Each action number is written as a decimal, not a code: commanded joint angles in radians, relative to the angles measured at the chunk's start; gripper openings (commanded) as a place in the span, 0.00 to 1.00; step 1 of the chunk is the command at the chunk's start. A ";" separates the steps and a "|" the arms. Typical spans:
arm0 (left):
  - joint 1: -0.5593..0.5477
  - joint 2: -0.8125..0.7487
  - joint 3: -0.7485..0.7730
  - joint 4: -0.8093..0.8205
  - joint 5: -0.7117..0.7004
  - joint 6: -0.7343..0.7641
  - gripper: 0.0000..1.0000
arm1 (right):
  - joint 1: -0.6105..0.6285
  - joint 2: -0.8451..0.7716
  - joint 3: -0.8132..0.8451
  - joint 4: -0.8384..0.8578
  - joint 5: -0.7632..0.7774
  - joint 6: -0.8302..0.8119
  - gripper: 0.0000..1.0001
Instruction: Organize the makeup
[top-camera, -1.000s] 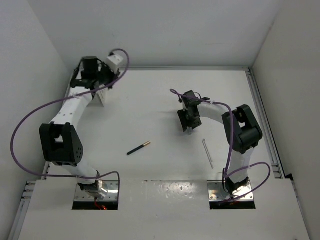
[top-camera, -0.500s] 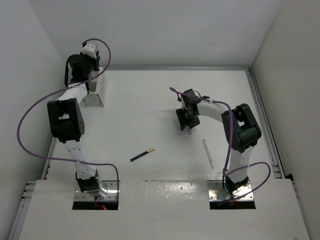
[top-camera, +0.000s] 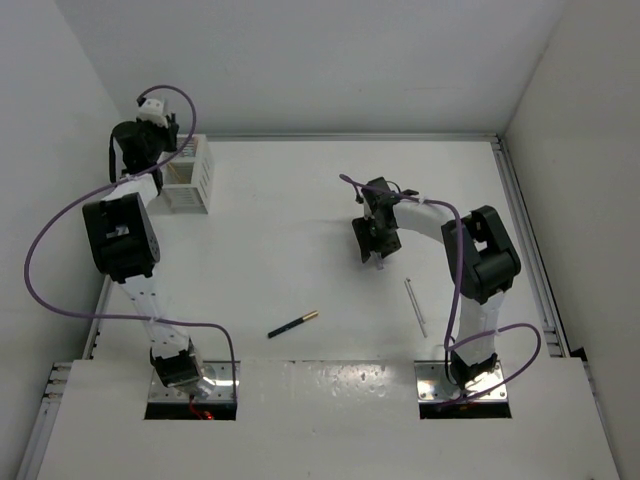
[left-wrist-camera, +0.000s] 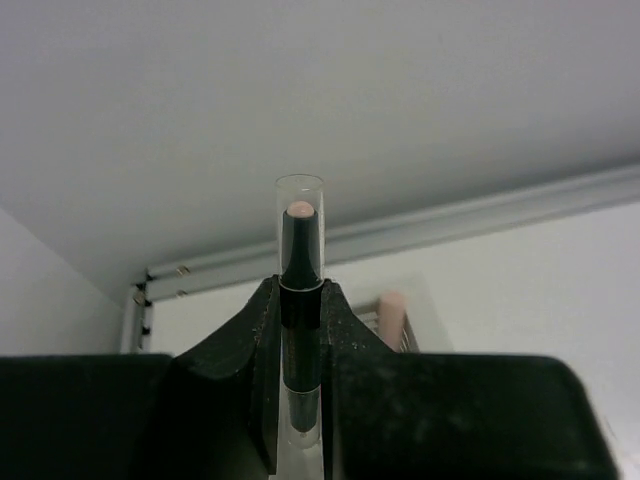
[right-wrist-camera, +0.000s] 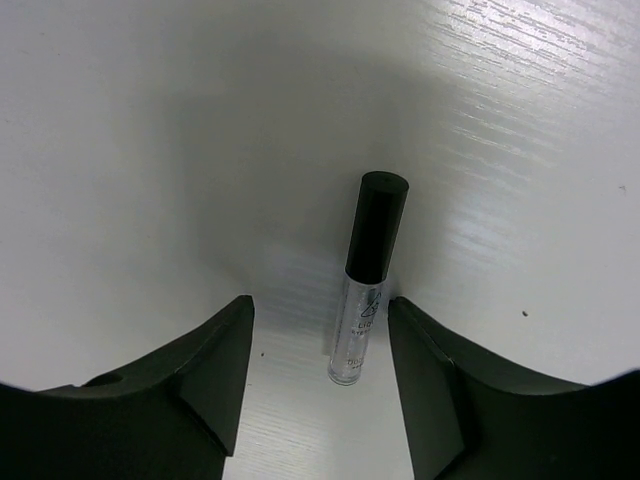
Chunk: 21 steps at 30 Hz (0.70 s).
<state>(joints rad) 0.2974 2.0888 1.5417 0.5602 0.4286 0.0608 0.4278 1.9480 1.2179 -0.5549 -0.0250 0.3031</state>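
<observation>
Clear plastic under a black cap: the tube (right-wrist-camera: 366, 290) lies flat on the white surface (top-camera: 270, 220), between the spread fingers of the right tool (right-wrist-camera: 321, 305), which grips nothing. In the right wrist view its long axis runs up and down the frame, cap toward the top, so it lies along the fingers and not across the gap. It sits closer to the finger on the right of that frame. We judge that closing would meet its sides off centre, so the round tube may roll before it is pinched. A small shift toward the right of that frame would centre it. We cannot tell how high the fingertips stand above the surface.

The left tool (left-wrist-camera: 300, 292) is clenched on a black stick (left-wrist-camera: 300, 230) with a clear cap and a pink tip. It is at the upper left of the overhead frame, beside the white slatted box (top-camera: 188, 178). A pinkish stick end (left-wrist-camera: 392, 303) shows just behind its fingers.

Bare surface surrounds the tube, leaving room to close. The dark pencil (top-camera: 293, 323) with a gold end lies diagonally at lower centre. A thin pale stick (top-camera: 415, 306) lies close to the right arm, well apart from the tube.
</observation>
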 joint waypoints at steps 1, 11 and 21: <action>-0.009 -0.036 -0.052 0.006 0.090 0.025 0.17 | -0.004 0.008 0.041 -0.025 0.016 0.007 0.58; -0.009 -0.087 0.024 -0.089 0.130 0.042 0.64 | -0.001 -0.043 -0.011 -0.013 0.023 0.002 0.64; -0.248 -0.312 0.337 -1.280 0.251 0.692 0.84 | 0.000 -0.081 -0.001 -0.007 0.010 0.011 0.97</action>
<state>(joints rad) 0.2020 1.8931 1.7771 -0.1223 0.5606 0.4202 0.4278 1.9335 1.2140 -0.5770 -0.0093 0.3119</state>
